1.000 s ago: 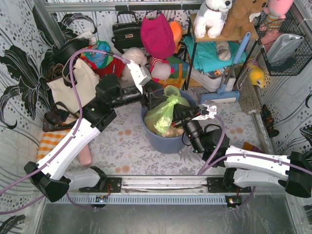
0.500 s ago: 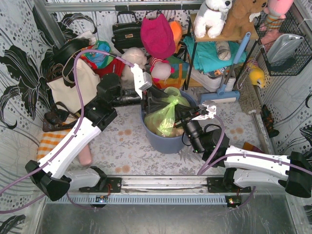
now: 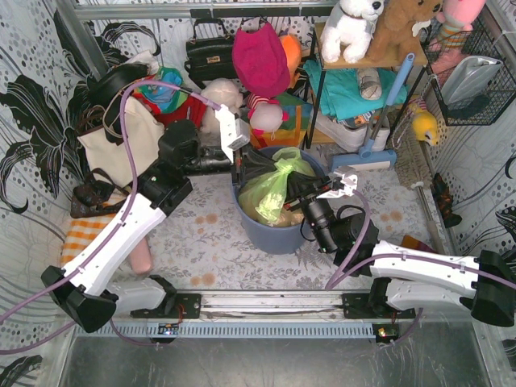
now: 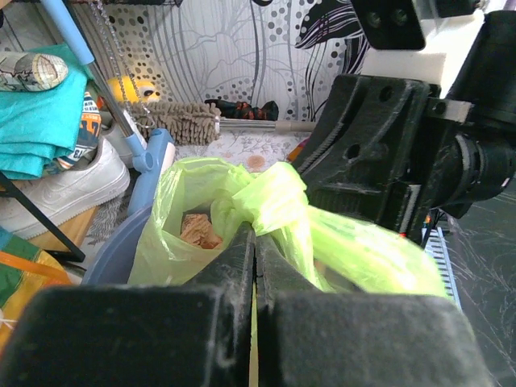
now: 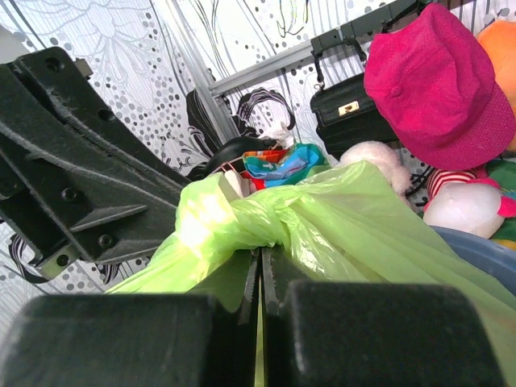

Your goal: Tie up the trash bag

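L arm (image 3: 121, 234), R arm (image 3: 423, 270): white shells, blk joints; purple cables (image 3: 123, 137); L claw (image 4: 255, 239), R claw (image 5: 260, 266) matte blk, screw holes.

Light-green translucent trash bag (image 3: 274, 187) – top twisted into a knot, tan paper inside

I have the left arm (image 3: 121, 242) stretched in from the left of the round blue-grey plastic bin (image 3: 274, 239). The left gripper (image 3: 251, 167) sits over the bin's far-left rim, fingers pinched tight on the thin translucent light-green trash bag (image 3: 272, 187). The right arm (image 3: 419, 270) lies low to the bin's right, and the right gripper (image 3: 297, 192), over its right rim, is clamped likewise on the bag, facing the left one.
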`<action>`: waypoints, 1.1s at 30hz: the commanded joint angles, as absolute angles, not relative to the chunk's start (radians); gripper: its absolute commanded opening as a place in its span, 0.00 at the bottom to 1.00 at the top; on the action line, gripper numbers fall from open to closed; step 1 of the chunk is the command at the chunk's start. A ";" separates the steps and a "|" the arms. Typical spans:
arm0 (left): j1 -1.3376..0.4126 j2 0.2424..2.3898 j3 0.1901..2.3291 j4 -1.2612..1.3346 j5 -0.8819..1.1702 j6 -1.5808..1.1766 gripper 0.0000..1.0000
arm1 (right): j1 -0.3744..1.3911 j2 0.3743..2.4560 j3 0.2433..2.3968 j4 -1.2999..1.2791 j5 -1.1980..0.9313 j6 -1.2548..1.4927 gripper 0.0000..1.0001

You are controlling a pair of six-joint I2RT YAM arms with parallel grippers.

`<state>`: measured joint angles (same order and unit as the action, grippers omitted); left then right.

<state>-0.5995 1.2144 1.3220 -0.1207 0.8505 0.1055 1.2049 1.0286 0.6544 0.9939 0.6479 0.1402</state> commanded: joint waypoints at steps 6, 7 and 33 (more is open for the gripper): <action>-0.598 1.134 1.264 -0.109 0.872 0.033 0.04 | 1.207 1.108 0.687 1.238 0.623 0.037 0.00; -0.598 1.128 1.250 -0.104 0.865 0.022 0.04 | 1.206 1.118 0.689 1.261 0.608 0.028 0.00; -0.598 1.085 1.123 0.055 0.975 -0.183 0.09 | 1.206 1.351 0.648 1.677 0.460 -0.176 0.00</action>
<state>-0.5911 1.1168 1.1259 -0.0734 0.9169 -0.1215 1.2030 1.3178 0.6434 1.5883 0.5194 -0.1436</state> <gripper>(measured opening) 0.091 0.003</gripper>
